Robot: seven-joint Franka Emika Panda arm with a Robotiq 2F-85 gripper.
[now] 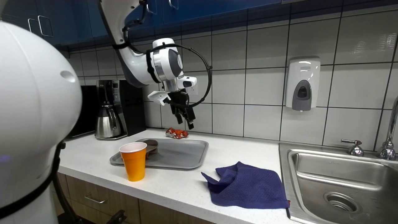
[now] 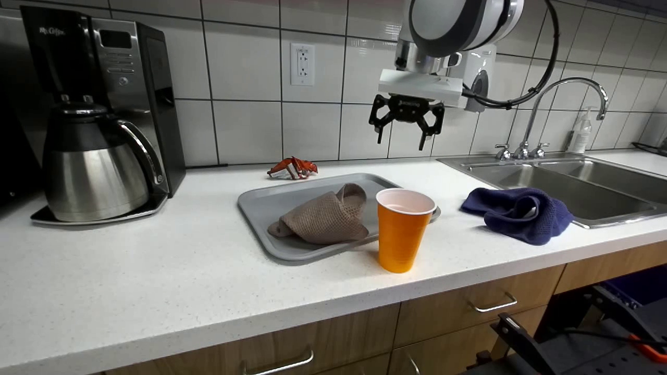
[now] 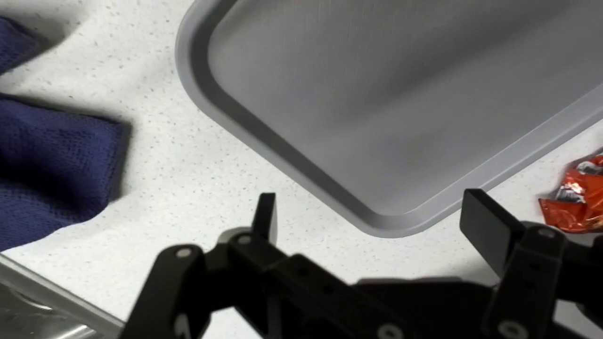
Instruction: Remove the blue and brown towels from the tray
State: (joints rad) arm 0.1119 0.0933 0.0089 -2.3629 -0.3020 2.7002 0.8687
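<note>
— So that's the blue towel (image 1: 245, 186), in an exterior view?

— Yes, a waffle-weave cloth with soft peaks and one pointed flap, lying on the white counter (image 1: 174, 183) right by the steel sink (image 1: 284, 158)

— Off the grey tray (image 1: 180, 154), then. Anything else from there?

— A tapered orange cup (image 1: 136, 165), pale inside, standing upright just beside the tray's raised rim

— And round this way, in an exterior view?

— The brown towel (image 2: 328, 216) lies on the tray, its nubbly weave folded over and one end curling up into a loop. A crumpled, shiny red packet (image 2: 293, 169) sits on the counter just past the tray's far edge

— What about the gripper (image 2: 400, 145)?

— It hangs in the air above the counter, black and bent like two elbows, its jaws parted. Farther over stands a coffee maker (image 2: 148, 104) with a brushed-steel jug (image 2: 96, 177)

— And the wrist view?

— Blocky dark fingers (image 3: 490, 228) stand well apart, the tray's rounded corner and the speckled counter showing between them. The blue towel's folds lie to one side, close to the sink's metal edge, the crinkled packet partly in view on the other
</note>
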